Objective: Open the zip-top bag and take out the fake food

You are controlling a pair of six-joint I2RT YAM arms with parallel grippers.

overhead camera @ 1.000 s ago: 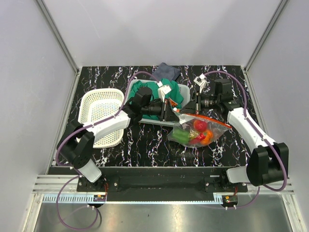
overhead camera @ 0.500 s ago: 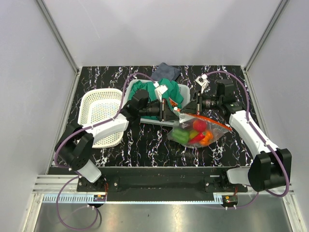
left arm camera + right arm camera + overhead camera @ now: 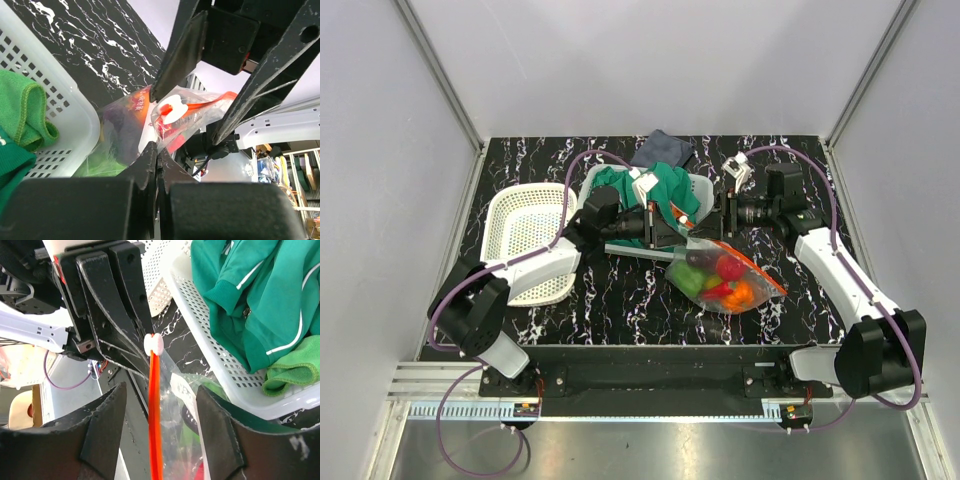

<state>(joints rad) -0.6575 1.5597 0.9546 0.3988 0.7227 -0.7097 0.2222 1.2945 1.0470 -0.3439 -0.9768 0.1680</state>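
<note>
The zip-top bag (image 3: 725, 278) hangs low over the table's middle, its orange-red zip strip (image 3: 760, 272) running to the right. Through the clear plastic shows fake food (image 3: 728, 266): a red piece, a green piece and an orange piece. My left gripper (image 3: 672, 236) is shut on the bag's left edge; in the left wrist view its gripper (image 3: 157, 152) pinches clear plastic just below the white slider (image 3: 172, 111). My right gripper (image 3: 718, 226) faces it from the right and stands open. In the right wrist view the zip strip (image 3: 155, 415) runs between the spread fingers of that gripper (image 3: 162, 412), touching neither.
An empty white perforated basket (image 3: 525, 235) sits at the left. A second basket (image 3: 620, 250) right behind the bag holds a green garment (image 3: 665, 192). A dark cloth (image 3: 660, 148) lies at the back. Walls close in both sides.
My right gripper has opened and let go of the bag's mouth. My left gripper has closed on the bag's edge. The bag has sagged lower and towards the front.
</note>
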